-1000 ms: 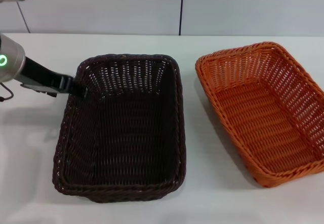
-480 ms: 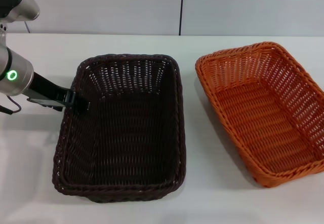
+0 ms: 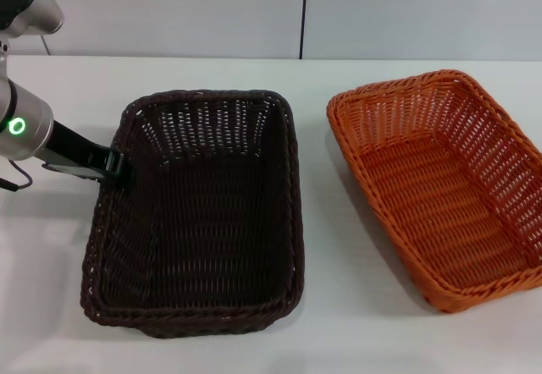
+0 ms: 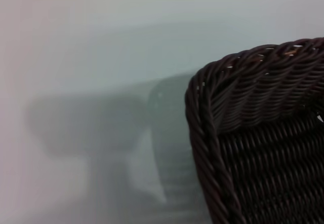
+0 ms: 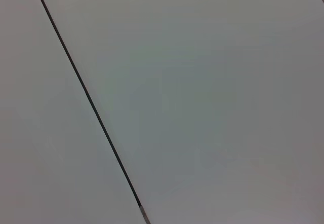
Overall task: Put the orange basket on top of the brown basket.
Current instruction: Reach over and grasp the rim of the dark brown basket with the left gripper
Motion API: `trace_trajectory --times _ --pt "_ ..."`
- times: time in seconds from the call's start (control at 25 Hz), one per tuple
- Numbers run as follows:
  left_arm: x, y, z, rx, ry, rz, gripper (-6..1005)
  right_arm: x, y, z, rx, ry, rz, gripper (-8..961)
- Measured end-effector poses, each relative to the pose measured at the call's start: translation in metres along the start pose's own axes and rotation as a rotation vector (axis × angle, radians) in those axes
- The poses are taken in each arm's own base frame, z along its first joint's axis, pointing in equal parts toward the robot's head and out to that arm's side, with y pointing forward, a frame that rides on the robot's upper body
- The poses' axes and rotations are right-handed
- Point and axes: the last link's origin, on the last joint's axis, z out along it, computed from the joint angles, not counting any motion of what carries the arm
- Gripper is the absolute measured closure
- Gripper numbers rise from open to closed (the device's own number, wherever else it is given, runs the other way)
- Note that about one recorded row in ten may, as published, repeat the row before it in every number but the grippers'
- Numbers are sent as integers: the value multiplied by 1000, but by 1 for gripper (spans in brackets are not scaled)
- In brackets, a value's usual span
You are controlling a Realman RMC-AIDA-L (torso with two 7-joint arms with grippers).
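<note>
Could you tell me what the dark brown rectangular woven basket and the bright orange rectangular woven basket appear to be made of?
The dark brown rectangular woven basket looks like wicker-style weave, possibly synthetic rattan: smooth, faintly glossy strands and a braided rim, shown close in the left wrist view. The bright orange rectangular woven basket shows the same weave and braided rim; its uniform vivid colour suggests plastic, though dyed cane is possible.

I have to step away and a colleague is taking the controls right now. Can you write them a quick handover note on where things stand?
Left pincer: at the left rim of the brown basket, about halfway back; whether it grips the rim cannot be made out.
Right pincer: not in sight; its wrist camera shows only a pale panelled surface.
Brown basket: upright on the white table, left of centre.
Orange basket: upright on the table to the right, apart from the brown one, untouched.
Done: no stacking.
Left: lift the orange basket and set it on the brown basket.
</note>
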Motion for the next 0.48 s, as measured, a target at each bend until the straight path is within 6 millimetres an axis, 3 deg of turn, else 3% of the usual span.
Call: trace_trajectory --times 0.48 --pt "3 2 -7 -11 16 43 765 1 -1 0 7 10 0 201"
